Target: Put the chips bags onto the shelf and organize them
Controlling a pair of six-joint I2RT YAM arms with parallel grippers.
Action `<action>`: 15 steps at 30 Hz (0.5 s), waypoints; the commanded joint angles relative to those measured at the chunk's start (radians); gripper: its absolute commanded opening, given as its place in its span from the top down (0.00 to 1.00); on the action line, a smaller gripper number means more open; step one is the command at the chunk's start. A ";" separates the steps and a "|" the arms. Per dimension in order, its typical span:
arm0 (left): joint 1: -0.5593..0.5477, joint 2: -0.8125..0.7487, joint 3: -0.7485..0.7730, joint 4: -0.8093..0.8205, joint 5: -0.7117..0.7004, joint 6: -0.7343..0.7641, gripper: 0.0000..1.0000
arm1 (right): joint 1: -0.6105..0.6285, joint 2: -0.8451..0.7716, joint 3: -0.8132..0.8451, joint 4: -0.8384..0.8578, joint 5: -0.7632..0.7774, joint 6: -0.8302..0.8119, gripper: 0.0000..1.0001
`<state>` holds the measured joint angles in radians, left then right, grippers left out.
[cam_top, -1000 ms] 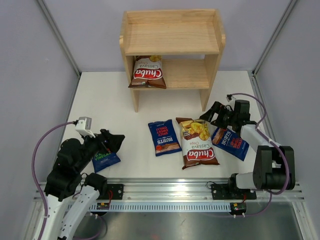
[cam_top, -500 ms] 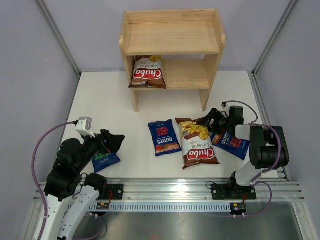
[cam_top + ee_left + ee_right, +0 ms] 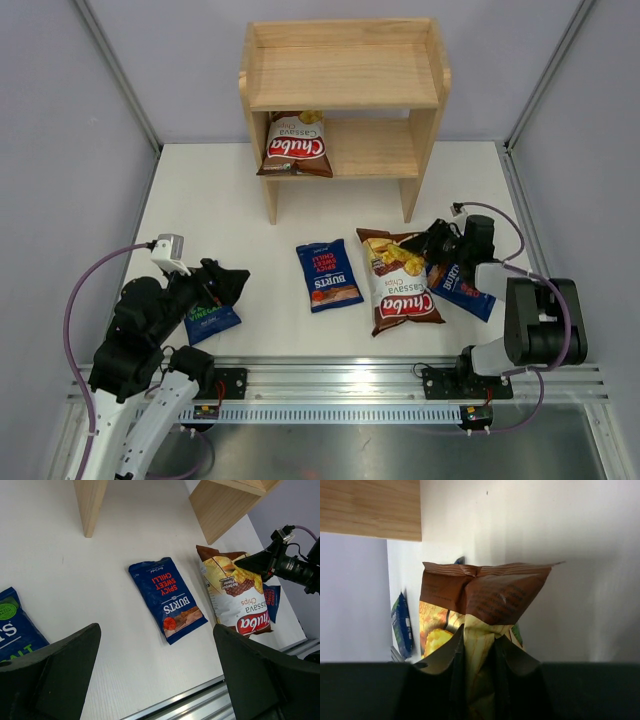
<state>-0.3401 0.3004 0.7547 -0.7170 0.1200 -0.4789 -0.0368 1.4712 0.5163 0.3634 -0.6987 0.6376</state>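
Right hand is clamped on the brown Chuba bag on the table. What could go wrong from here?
The right hand pinches only an edge of the brown Chuba bag; the glossy film may slip out on lifting. The blue Burts bag lies right beside it, under the arm, and could get dragged. The limp bag may catch the shelf post.

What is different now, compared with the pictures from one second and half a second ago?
The right tool moved left to the Chuba bag on the table and shut on its top edge; that bag has shifted slightly to the right. The left tool, the three Burts bags and the second Chuba bag in the shelf stayed as they were.
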 commanded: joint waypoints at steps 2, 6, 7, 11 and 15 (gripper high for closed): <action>-0.005 -0.010 0.015 0.036 0.010 0.005 0.01 | -0.003 -0.126 -0.009 -0.020 0.076 0.027 0.76; -0.005 -0.007 0.012 0.050 0.024 0.000 0.01 | -0.003 -0.241 -0.022 -0.075 0.113 0.073 0.83; -0.005 -0.003 0.006 0.056 0.027 -0.001 0.01 | -0.005 -0.290 -0.027 -0.102 0.132 0.082 0.84; -0.005 0.019 -0.023 0.093 0.052 -0.029 0.01 | -0.002 -0.411 -0.030 -0.176 0.183 0.123 0.93; -0.005 0.065 -0.106 0.232 0.139 -0.079 0.01 | -0.003 -0.547 -0.018 -0.274 0.217 0.140 0.94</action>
<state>-0.3401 0.3191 0.7036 -0.6312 0.1585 -0.5137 -0.0376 1.0019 0.4839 0.1574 -0.5285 0.7273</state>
